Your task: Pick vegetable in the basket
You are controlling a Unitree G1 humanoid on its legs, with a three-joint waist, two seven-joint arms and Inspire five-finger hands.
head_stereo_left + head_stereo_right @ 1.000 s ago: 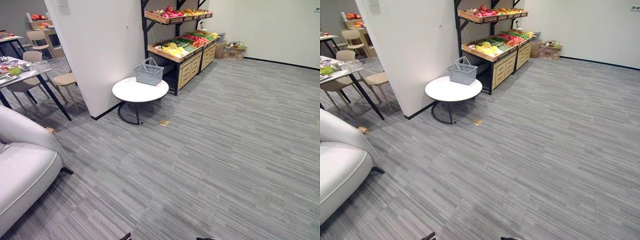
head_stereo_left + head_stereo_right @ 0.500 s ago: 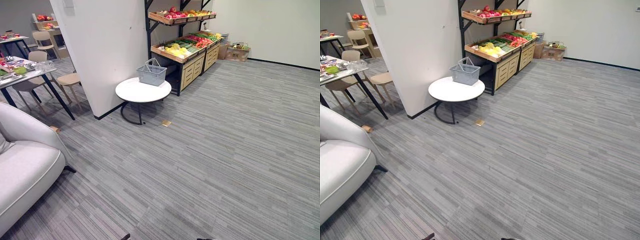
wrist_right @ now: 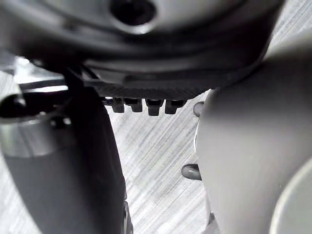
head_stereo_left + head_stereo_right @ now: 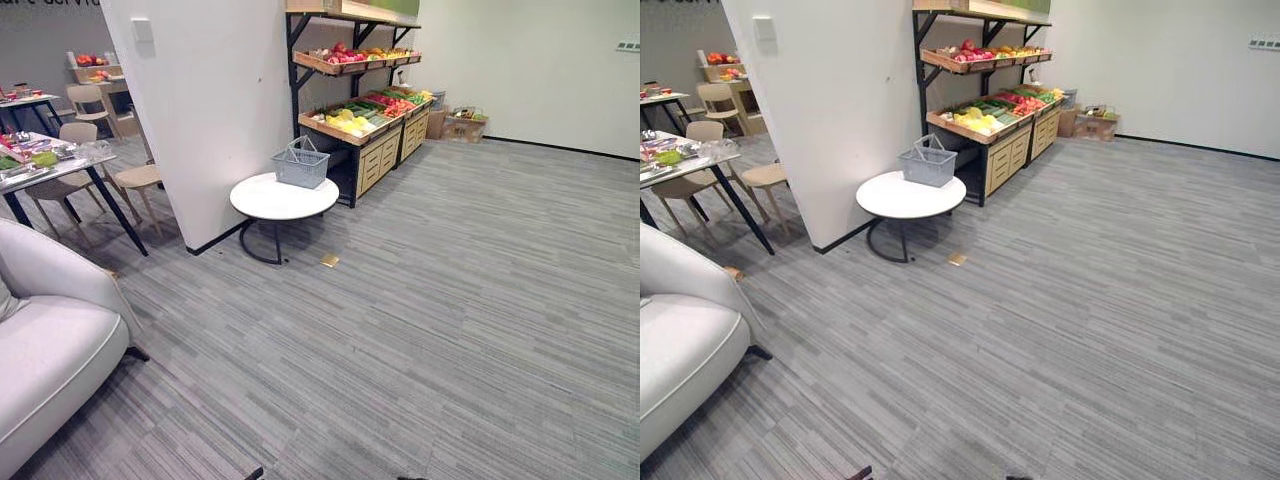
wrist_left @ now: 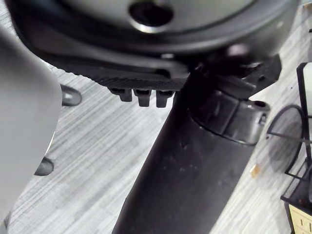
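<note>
**Grey basket and vegetables well out of reach**

Grey mesh is what the basket (image 4: 301, 166) is made of. It is set on the white round table (image 4: 270, 203), at the edge nearest the shelf (image 4: 352, 150), with its handles raised. The vegetables (image 4: 352, 118) are laid in the lower wooden crate of that shelf, yellow and green pieces heaped together, too far off for their kinds to be told. They are judged to be light and firm, with smooth skin that could slip or bruise. A piece is therefore best taken round its middle from above, with modest pressure. The basket is likely stiff and light, and easily nudged across the tabletop. The left hand (image 5: 141, 80) and the right hand (image 3: 146, 90) are carried low above the striped floor, well apart from table and shelf. How far either is opened cannot be told; nothing is seen to be held.
</note>
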